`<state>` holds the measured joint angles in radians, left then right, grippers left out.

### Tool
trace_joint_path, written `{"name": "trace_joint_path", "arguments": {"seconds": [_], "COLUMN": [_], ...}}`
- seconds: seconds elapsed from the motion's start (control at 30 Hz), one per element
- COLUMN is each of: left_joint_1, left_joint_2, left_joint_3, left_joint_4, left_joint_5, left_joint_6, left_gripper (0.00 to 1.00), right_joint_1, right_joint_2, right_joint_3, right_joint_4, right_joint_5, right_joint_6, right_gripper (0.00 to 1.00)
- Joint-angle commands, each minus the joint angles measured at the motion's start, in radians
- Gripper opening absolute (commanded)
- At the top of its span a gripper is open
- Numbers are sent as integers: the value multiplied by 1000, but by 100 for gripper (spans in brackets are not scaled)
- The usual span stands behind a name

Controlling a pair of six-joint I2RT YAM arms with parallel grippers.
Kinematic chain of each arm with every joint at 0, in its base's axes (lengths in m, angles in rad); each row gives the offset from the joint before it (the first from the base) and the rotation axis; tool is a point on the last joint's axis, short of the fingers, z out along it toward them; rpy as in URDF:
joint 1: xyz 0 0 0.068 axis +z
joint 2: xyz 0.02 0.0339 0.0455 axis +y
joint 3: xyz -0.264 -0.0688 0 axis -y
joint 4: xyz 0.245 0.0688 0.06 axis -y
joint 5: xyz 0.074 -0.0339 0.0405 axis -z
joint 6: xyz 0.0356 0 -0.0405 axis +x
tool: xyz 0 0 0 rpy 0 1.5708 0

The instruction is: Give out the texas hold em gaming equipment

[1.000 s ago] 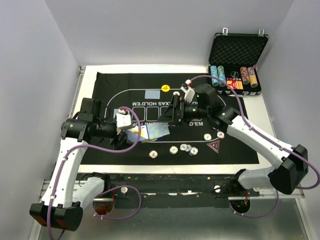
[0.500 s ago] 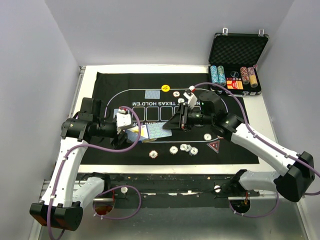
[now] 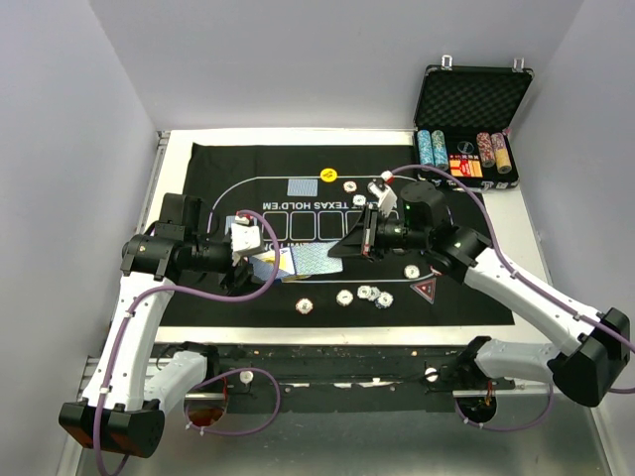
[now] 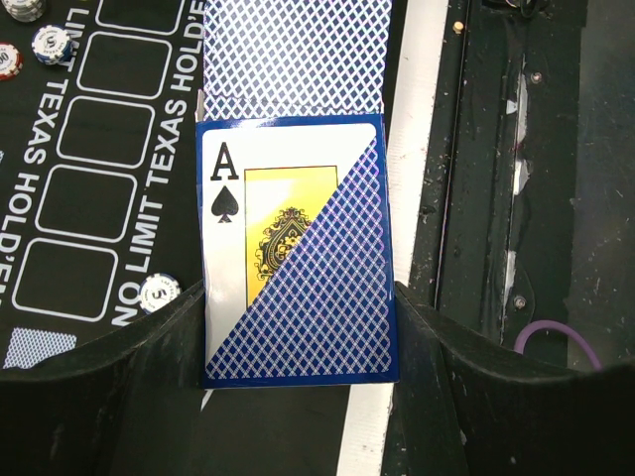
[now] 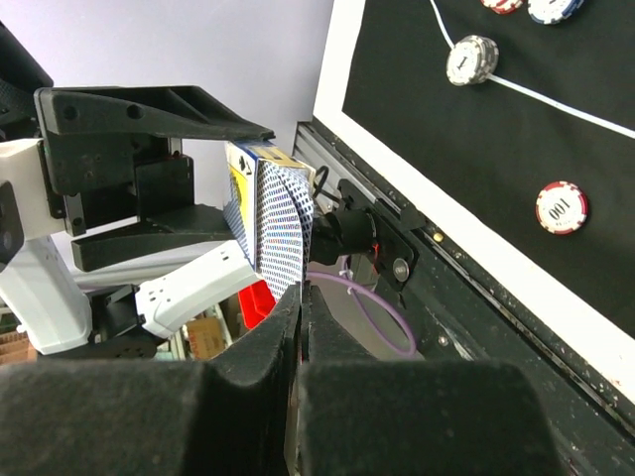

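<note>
Here we are mid-deal, above the near-left part of the felt mat [image 3: 456, 307]. The left end effector [image 4: 298, 327] is clamped on the card pack [image 4: 288, 248], one finger on each long side, with the ace-of-spades face turned to its own camera. It looks like a dispenser hold, with the pack kept steady in the air and its open end aimed at the other arm. A stack of blue-backed cards [image 4: 298, 50] pokes out of that open end. The right end effector [image 5: 300, 317] comes at it from the opposite side. Its jaws are pressed almost flat together, and the wrist view has the stack's edge running straight down into that slit. I read that as a pinch on the stack, though the contact itself is hard to see. So the stack bridges the two arms, one end tucked into the pack and the other at the right fingertips, off the mat. A thin edge grip suits a stack like this, and a straight pull away from the pack should free it. Down on the felt, a few poker chips [image 3: 367, 293] and the triangular marker [image 3: 425, 290] lie near the front edge. The yellow button [image 3: 328, 176] and a dealt card [image 3: 299, 186] sit at the far arc. More chips wait in the open case [image 3: 471, 94] at the bench's [image 3: 298, 136] far right corner.
</note>
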<state>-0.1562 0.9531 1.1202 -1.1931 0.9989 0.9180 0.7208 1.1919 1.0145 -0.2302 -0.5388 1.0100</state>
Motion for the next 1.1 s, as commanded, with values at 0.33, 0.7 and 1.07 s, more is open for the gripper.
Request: {"name": "trace_joint_path", "arguments": {"seconds": [0.33,0.7,1.07], "left_joint_1": [4,4,4], "left_joint_2": [-10,-13,-20], "left_joint_3": [26,35,39], "left_joint_4": [15,7,4], "left_joint_5": [43,44,50], "left_joint_6": [8,13,7], "left_gripper": [19,19,19], "right_joint_1": [-23,-288,-405], "right_joint_2": [-48,-57,92], "right_joint_3": [163,130,-183], "right_joint_4": [-213,-284,-80], "right_joint_5": [95,13,65], "right_joint_6": [-86,-172,-195], "right_gripper": [1,1,1]}}
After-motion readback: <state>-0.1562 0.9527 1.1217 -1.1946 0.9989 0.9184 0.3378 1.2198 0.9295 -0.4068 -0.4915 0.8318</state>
